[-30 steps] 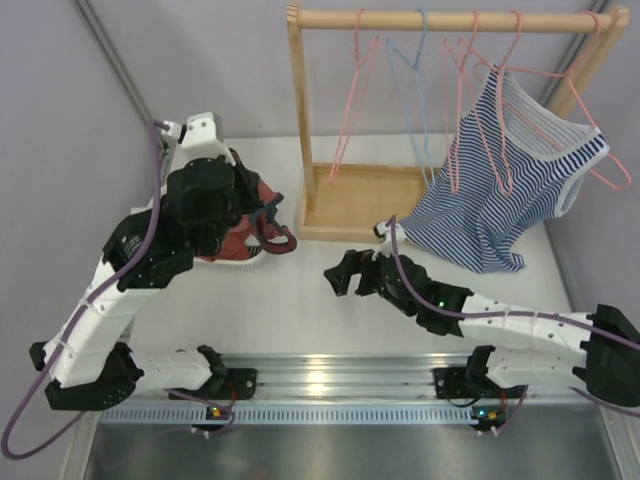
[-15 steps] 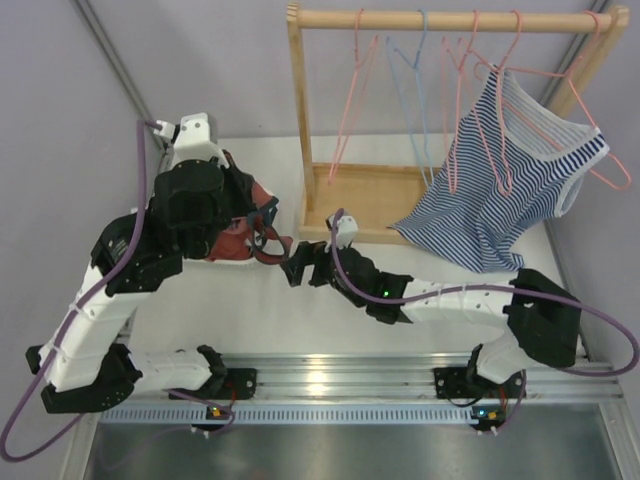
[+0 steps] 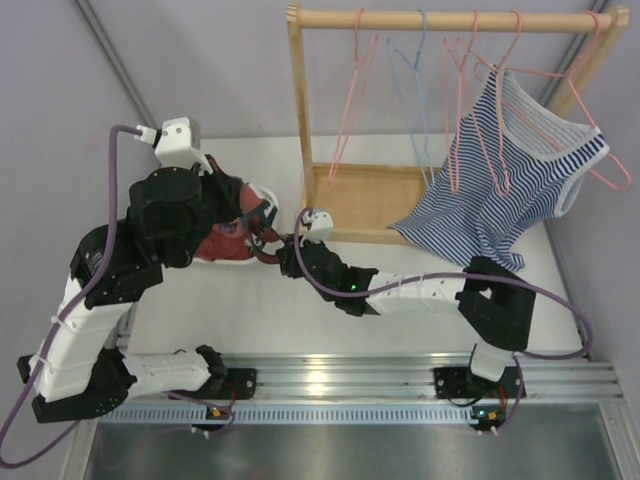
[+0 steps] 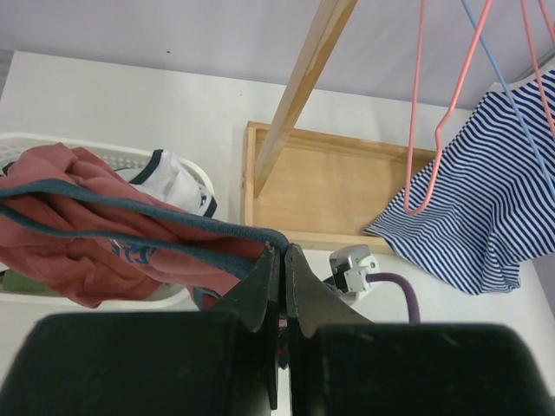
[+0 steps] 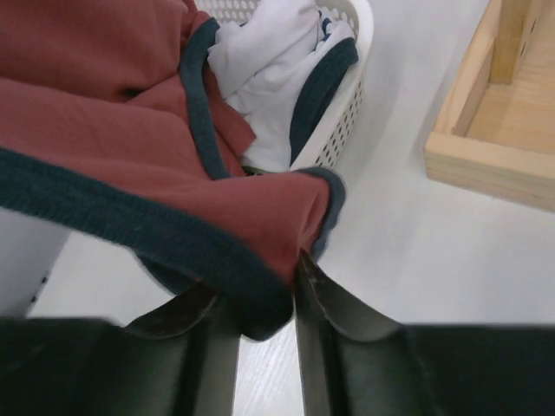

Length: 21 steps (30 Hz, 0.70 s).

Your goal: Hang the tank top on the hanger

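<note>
The rust-red tank top (image 3: pixel 222 243) with navy trim is lifted out of a white basket at the left. My left gripper (image 3: pixel 236 183) is shut on its navy edge, and the left wrist view shows the trim pinched at the gripper's (image 4: pixel 284 249) tips while the tank top (image 4: pixel 87 225) drapes leftwards. My right gripper (image 3: pixel 284 258) sits just right of it. Seen from the right wrist, a fold of the tank top (image 5: pixel 113 113) with its navy hem lies between the right gripper's (image 5: pixel 256 273) closed-in fingers. A bare pink hanger (image 3: pixel 350 100) hangs at the left of the rail.
A wooden rack (image 3: pixel 297 120) with a tray base (image 3: pixel 370 195) stands at the back. On it hang a light blue hanger (image 3: pixel 410 90), more pink hangers and a striped tank top (image 3: pixel 510 190). The white basket (image 5: pixel 351 95) holds a white cloth (image 5: pixel 277 69).
My right arm swung left across the table to the tank top and its jaws closed on the fabric. The left arm drew back a little to the left, still holding.
</note>
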Each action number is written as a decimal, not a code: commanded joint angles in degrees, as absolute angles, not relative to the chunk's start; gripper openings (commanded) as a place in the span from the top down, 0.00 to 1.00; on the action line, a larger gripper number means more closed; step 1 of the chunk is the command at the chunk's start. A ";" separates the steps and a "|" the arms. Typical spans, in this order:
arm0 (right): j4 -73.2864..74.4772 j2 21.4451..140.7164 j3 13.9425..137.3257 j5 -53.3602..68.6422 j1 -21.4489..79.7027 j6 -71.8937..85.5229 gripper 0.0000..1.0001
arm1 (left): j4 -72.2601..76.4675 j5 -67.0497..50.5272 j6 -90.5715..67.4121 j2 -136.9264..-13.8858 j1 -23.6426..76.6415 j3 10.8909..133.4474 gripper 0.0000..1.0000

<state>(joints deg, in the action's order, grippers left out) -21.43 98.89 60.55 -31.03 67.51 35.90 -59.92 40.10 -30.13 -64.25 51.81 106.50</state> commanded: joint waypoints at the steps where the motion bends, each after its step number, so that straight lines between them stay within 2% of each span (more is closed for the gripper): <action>1: -23.56 99.32 65.21 -35.33 68.82 32.97 0.77 | -59.50 39.29 -28.65 -63.46 52.12 109.51 1.00; 4: -21.98 97.30 66.00 -37.87 70.57 31.04 1.00 | -58.89 37.89 -27.69 -62.93 52.12 110.30 1.00; 14: -12.84 78.69 68.02 -46.93 78.92 23.03 1.00 | -43.09 28.57 -19.87 -56.69 52.12 108.71 1.00; 21: -3.17 70.14 75.75 -49.13 79.63 16.98 1.00 | -36.22 21.89 -15.30 -60.73 52.12 115.21 1.00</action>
<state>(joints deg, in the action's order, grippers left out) -7.64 73.28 70.43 -46.11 79.11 22.02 -45.39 27.35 -19.22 -57.91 51.88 112.20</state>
